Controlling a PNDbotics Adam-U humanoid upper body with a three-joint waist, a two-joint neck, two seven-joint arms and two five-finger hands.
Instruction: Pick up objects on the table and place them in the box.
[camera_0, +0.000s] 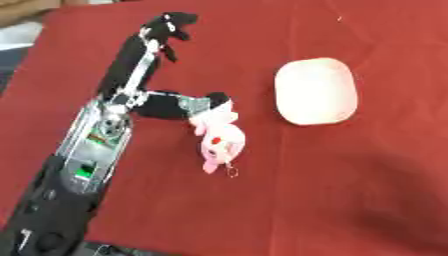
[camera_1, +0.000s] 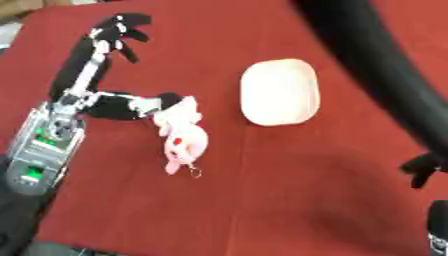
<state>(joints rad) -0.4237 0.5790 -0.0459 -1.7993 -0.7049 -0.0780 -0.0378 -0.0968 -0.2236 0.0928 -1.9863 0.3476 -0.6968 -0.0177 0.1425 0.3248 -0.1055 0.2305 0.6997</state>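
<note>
1. The left hand (camera_0: 140, 80) comes in from the lower left of the red table (camera_0: 350, 190), its silver-and-black forearm running up and away. Its fingers stretch far up the cloth and curl at their tips round nothing, while the thumb (camera_0: 171, 106) sticks out sideways to the right.
2. Just right of that thumb lies the pink plush toy (camera_0: 219, 140) (a small soft animal with a metal ring at its lower end). Its upper end touches the thumb tip, or sits under it; I cannot tell whether the thumb pins it or merely rests against it. The fingers are well apart from the toy, so nothing is pinched between thumb and fingers.
3. The toy's long axis runs from top to bottom of the view, tilted slightly, roughly parallel to the forearm and lying to the hand's right, on the thumb side.
4. Further right sits the white box (camera_0: 315, 91), a rounded shallow tray, near the toy but not touching it.
5. At the far right, in the right eye view, the right arm crosses the frame as a dark band and the right hand (camera_1: 422, 169) hangs low with fingers drooping; whether it is open I cannot tell.
6. The left hand is plainly the nearer one. My judgement is that the fingers must swing down and rightward to meet the thumb across the toy's short width.
</note>
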